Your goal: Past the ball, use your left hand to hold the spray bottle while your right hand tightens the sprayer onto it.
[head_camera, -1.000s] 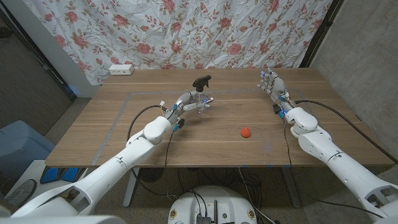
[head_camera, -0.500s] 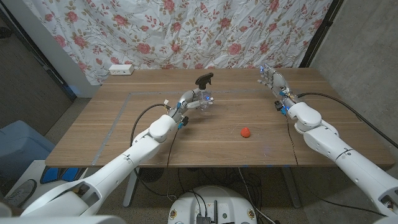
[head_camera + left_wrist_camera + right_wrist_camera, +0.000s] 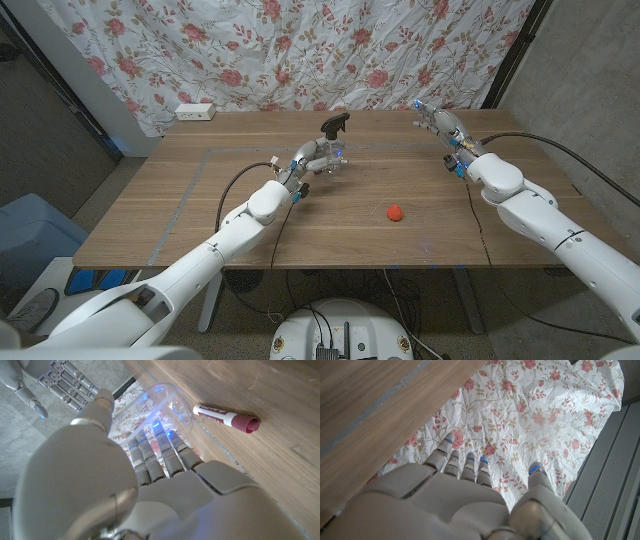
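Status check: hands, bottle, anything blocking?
Left robot hand grips spray bottle, sprayer on top. Right robot hand open, far side of table, apart from bottle. Red ball nearer, not between them.

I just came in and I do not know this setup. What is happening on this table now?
The left robot hand holds a clear spray bottle with a black sprayer on top, beyond the red ball. The right robot hand is open at the far right of the table, apart from the bottle, so tightening has not begun. In the left wrist view a marker lies beside the bottle.
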Robot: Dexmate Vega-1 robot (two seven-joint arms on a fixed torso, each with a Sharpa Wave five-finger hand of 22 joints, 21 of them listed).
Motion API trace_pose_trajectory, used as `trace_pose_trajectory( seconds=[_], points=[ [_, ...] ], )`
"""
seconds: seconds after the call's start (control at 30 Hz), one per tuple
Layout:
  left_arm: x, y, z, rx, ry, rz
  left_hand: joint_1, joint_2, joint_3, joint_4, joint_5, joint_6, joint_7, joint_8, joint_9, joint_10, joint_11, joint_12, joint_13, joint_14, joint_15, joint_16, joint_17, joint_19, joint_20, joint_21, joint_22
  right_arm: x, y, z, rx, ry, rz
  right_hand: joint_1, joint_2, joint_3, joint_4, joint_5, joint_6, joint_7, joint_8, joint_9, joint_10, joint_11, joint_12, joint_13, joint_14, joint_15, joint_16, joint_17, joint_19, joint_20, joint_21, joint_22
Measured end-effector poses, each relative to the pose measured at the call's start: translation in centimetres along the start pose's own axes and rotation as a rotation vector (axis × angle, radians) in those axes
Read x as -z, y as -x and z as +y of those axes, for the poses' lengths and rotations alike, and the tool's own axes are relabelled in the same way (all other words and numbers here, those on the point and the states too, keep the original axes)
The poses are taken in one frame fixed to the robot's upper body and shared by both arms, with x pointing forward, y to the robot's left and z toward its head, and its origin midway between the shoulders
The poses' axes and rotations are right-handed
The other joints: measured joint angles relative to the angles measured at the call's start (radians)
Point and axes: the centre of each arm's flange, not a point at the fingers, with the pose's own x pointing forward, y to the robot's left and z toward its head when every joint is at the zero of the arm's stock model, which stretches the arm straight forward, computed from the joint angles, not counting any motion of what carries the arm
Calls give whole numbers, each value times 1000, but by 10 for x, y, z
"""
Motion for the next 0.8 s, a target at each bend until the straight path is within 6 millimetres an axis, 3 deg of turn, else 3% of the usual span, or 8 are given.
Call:
trace_pose_trajectory(
  seconds=[0.33, 0.8],
  points=[
    [-4, -10, -7, -3, -16, -3, 10, 10, -13, 3, 0, -4, -4, 5, 0, 0, 0, -1, 0, -7, 2, 0, 0, 0, 0, 0, 0, -22, 0, -2, -47, 98, 0, 60, -18, 11, -18, -9, -13, 5, 0, 1, -18, 12, -4, 2, -18, 18, -5, -5, -18, 18, 0, 0],
    [-7, -18, -14, -1, -31, -8, 26, 26, -26, 7, 0, -26, -7, 11, -3, -24, 5, -25, 9, -50, 4, -9, -7, 101, 3, 30, 5, -56, 2, -1, -112, 226, -14, 127, -46, 20, -26, -9, -27, 9, 0, 5, -35, 17, -4, 2, -25, 36, -5, -9, -25, 33, 0, 0]
  ],
)
